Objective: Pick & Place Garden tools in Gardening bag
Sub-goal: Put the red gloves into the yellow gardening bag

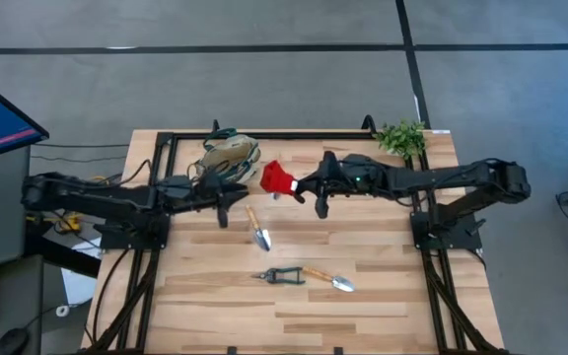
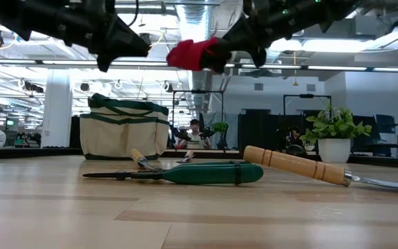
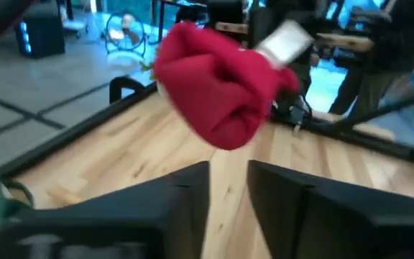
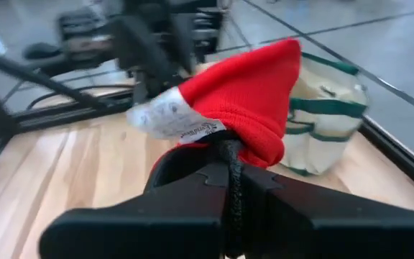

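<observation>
The red glove (image 1: 277, 179) hangs in the air in my right gripper (image 1: 301, 187), right of the beige, green-trimmed gardening bag (image 1: 230, 153), which stands on its base at the table's far side. My left gripper (image 1: 227, 201) is open and empty, high above the table just near of the bag and left of the glove. It faces the glove in the left wrist view (image 3: 218, 86). A wooden-handled trowel (image 1: 257, 230) lies flat mid-table. Green-handled shears (image 1: 282, 276) and a second trowel (image 1: 328, 279) lie nearer the front. My right gripper pinches the bunched red glove between its two shut fingers, at the glove's underside (image 4: 230, 147) beside its white tag (image 4: 171, 119). The fingers come in about level from the table's right. The glove is lifted well clear of the table (image 2: 192, 54) and bulges past the fingertips.
A potted green plant (image 1: 402, 136) stands at the far right corner. A black frame rail (image 1: 264, 135) runs along the table's far edge behind the bag. People sit in the room beyond (image 2: 195, 131).
</observation>
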